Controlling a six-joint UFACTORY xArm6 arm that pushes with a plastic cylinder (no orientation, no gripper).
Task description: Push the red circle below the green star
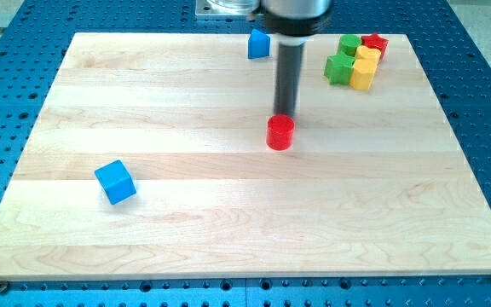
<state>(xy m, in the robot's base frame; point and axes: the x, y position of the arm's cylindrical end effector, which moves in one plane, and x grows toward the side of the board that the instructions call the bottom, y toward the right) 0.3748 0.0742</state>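
The red circle (280,132) is a short red cylinder near the middle of the wooden board (228,213). My tip (285,114) is at the end of the dark rod, right against the circle's upper edge. The green star (339,69) lies in a cluster near the view's top right, well up and to the right of the red circle. A second green block (349,44) sits just above the star.
Two yellow blocks (364,68) and a red block (375,43) sit pressed against the green ones at the top right. A blue block (258,43) stands near the top edge left of the rod. A blue cube (115,182) lies at the lower left.
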